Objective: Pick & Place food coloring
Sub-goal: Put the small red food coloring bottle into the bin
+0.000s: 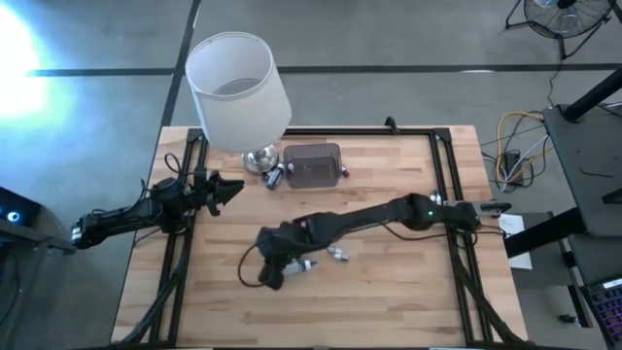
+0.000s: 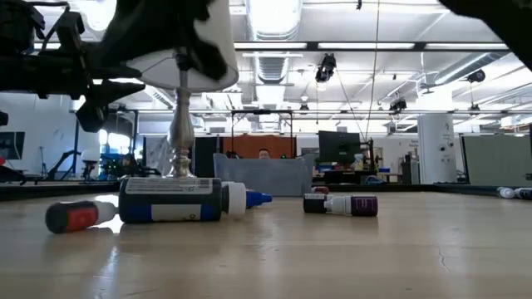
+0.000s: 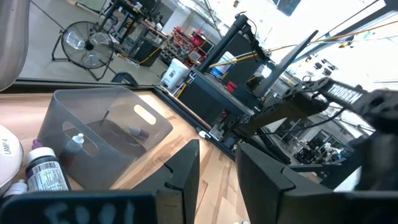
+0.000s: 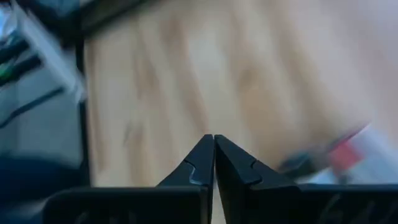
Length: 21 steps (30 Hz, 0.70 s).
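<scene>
High view: right pincer (image 1: pixel 274 277) well above the table (image 1: pixel 389 301) centre, tips pressed together, empty (wrist view confirms). Food coloring bottles (image 1: pixel 336 254) lie just beside it; others by the grey box (image 1: pixel 313 165). Left pincer (image 1: pixel 233 189) waits, slightly parted.

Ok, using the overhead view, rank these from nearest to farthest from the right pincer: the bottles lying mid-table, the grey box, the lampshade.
From the right pincer, shut, well above the table:
1. Bottles lying mid-table, just beside it toward the right.
2. Grey box, at the far edge.
3. Lampshade, past the box, far-left corner.
</scene>
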{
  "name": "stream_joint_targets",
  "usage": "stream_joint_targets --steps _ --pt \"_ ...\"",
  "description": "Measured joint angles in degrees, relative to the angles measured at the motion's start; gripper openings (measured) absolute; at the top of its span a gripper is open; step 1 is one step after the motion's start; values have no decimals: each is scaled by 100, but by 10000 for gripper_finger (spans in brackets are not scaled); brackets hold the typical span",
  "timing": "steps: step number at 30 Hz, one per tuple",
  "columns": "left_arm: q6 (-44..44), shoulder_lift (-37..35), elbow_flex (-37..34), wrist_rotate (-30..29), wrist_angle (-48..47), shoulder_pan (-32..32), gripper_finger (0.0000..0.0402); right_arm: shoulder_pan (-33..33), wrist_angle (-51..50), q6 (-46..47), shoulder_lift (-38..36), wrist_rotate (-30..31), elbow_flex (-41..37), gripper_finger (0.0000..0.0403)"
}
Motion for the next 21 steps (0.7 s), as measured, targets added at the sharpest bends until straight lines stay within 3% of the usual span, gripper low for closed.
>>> stream_joint_targets --steps 3,9,13,21 --pt "0 0 0 -1 0 -1 85 -57 -548 216 267 -492 -26 24" --pt "0 0 -1 -1 1 -1 85 -56 -2080 -314 299 -486 -22 90" --pt "0 0 -2 -1 2 -1 85 94 -2856 -1041 172 198 -20 134" --pt "0 0 0 -1 0 0 85 376 -3287 -1407 57 497 -253 164"
